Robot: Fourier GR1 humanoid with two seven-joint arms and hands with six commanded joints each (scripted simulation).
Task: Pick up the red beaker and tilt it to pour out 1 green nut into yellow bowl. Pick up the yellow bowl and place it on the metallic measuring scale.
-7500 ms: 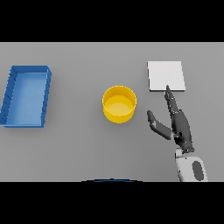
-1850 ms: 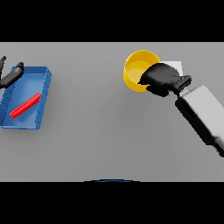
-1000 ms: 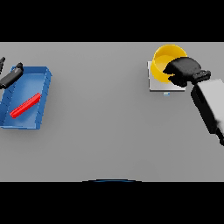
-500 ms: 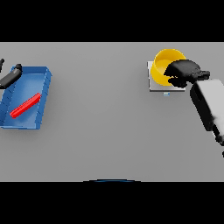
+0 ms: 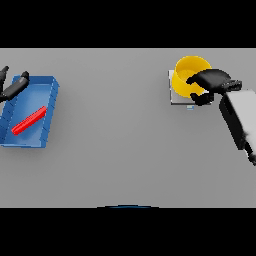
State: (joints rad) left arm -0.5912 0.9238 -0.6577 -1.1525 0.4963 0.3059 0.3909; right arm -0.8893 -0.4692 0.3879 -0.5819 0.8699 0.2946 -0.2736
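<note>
Head view, fingers (image 5: 196, 80) curled over yellow bowl (image 5: 188, 74) rim

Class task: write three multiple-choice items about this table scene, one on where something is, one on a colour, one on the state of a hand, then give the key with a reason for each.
1. Where does the red beaker lie?
A. In the blue tray
B. On the scale
C. In the bowl

2. What colour is the bowl?
A. Green
B. Yellow
C. White

3. What is the right hand doing?
A. Lying flat on the table
B. Reaching into the tray
C. Gripping the bowl's rim

Key: 1 A, the beaker lies on its side inside the blue tray at the left. 2 B, the bowl is yellow, sitting over the scale. 3 C, the fingers curl round the bowl's right rim. The left hand shows at the tray's far left corner.
</note>
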